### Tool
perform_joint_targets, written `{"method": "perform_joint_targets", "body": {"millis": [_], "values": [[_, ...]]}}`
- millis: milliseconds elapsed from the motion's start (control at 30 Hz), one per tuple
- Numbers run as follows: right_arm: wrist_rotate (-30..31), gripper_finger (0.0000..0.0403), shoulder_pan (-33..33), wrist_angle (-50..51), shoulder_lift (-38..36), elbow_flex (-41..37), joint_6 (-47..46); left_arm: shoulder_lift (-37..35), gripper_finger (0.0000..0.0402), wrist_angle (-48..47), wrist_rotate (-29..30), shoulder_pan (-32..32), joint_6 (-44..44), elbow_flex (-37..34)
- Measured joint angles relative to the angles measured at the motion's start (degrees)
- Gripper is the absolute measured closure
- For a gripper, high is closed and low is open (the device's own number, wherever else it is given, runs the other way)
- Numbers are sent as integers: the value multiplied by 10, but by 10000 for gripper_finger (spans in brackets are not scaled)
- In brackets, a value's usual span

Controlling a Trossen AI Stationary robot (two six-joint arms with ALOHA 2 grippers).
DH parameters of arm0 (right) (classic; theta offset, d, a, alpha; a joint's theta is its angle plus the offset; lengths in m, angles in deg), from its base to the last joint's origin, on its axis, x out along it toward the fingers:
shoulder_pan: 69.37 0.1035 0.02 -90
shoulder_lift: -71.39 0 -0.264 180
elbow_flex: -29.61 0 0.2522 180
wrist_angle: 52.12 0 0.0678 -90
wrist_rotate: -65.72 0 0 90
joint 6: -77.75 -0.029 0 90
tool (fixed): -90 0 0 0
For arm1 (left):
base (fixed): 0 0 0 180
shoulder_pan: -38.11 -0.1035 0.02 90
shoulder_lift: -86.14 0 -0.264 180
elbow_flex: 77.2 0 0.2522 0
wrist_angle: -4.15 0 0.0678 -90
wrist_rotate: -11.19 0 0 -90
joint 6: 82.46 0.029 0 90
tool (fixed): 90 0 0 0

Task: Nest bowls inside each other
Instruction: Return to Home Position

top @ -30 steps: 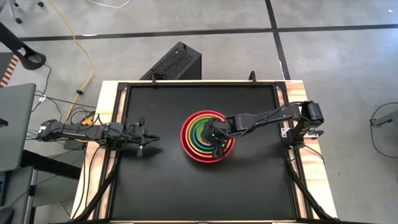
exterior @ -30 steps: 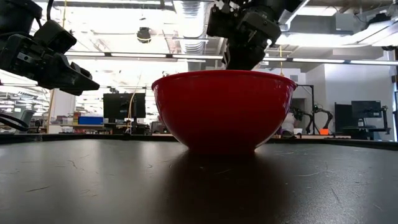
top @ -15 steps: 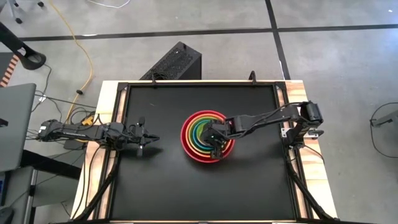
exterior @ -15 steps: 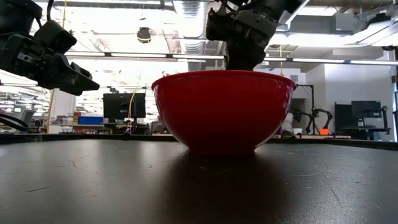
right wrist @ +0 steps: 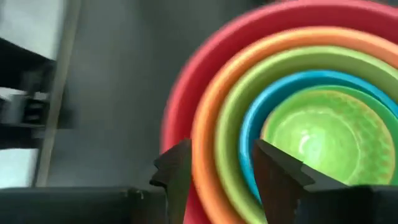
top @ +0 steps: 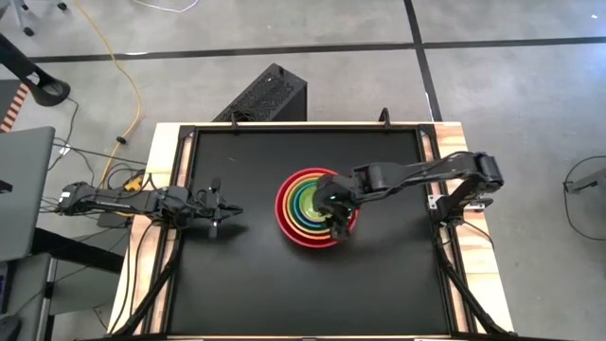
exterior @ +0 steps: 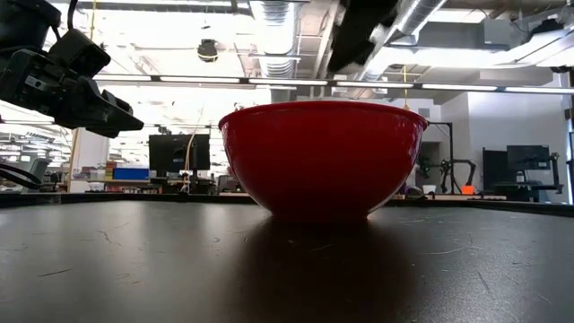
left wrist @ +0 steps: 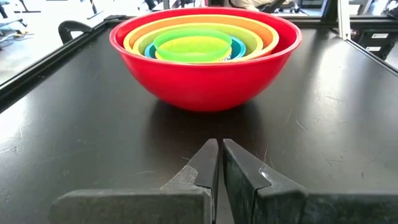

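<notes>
The bowls stand nested in one stack at the middle of the table. The large red bowl (top: 294, 216) is outermost and rests on its base (exterior: 321, 212). Inside it sit orange (right wrist: 205, 124), lime green (right wrist: 231, 118) and blue (right wrist: 250, 130) bowls, with the bright green bowl (right wrist: 323, 134) innermost. My right gripper (right wrist: 224, 168) hangs open above the stack's near right rim (top: 339, 224), clear of the rim in the low view (exterior: 352, 45). My left gripper (left wrist: 219, 152) is shut and hovers near the table's left edge (top: 230, 210), pointing at the red bowl (left wrist: 205, 74).
The black tabletop has a raised frame (top: 186, 142) around it. There is free room on every side of the stack. A black box (top: 267, 95) and cables lie on the floor beyond the far edge.
My right gripper has risen out of the bowl stack, from down inside the red bowl's rim to well above it, and has tipped a little. The bowls have stayed in place.
</notes>
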Motion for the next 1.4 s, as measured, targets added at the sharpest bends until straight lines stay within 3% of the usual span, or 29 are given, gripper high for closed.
{"method": "perform_joint_targets", "body": {"millis": [167,267,367,600,833,1167,1400], "values": [[-12,233,9,20,-100,-37,8,0,388,0,0,0,0,0],[5,249,16,12,-196,-100,8,0,388,0,0,0,0,0],[34,266,23,-58,-305,-200,2,0,388,0,0,0,0,0],[35,293,17,-302,-540,-482,-63,0,388,0,0,0,0,0],[35,297,17,-390,-709,-671,-103,0,388,0,0,0,0,0],[73,297,17,-426,-871,-811,-157,0,388,0,0,0,0,0],[127,297,10,-446,-881,-816,-84,0,388,0,0,0,0,0]]}}
